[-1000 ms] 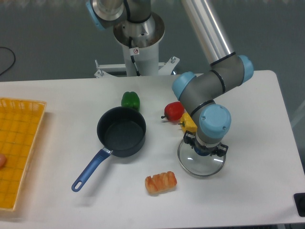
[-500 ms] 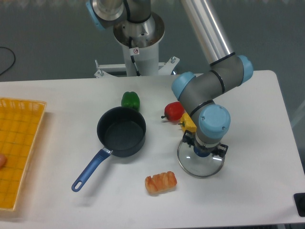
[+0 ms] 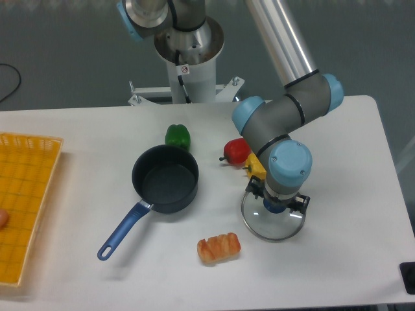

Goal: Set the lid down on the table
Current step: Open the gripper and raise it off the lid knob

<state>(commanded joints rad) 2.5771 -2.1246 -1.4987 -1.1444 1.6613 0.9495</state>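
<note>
Glass lid (image 3: pixel 273 225) lay flat on the white table (image 3: pixel 350 259), right of the saucepan (image 3: pixel 165 178). The gripper (image 3: pixel 277 207) stood over its knob; whether it gripped, I could not tell.

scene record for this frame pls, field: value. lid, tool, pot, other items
lid: on the table, right of the pot, flat as far as the view shows
tool: over the lid's centre, fingers visible on either side of the knob, grip unclear
pot: uncovered, empty, handle pointing front-left
green pepper: behind the pot
red pepper: left of the arm
yellow item: partly hidden by the arm
pastry: front of the pot and lid
yellow tray: left edge of the table
</note>
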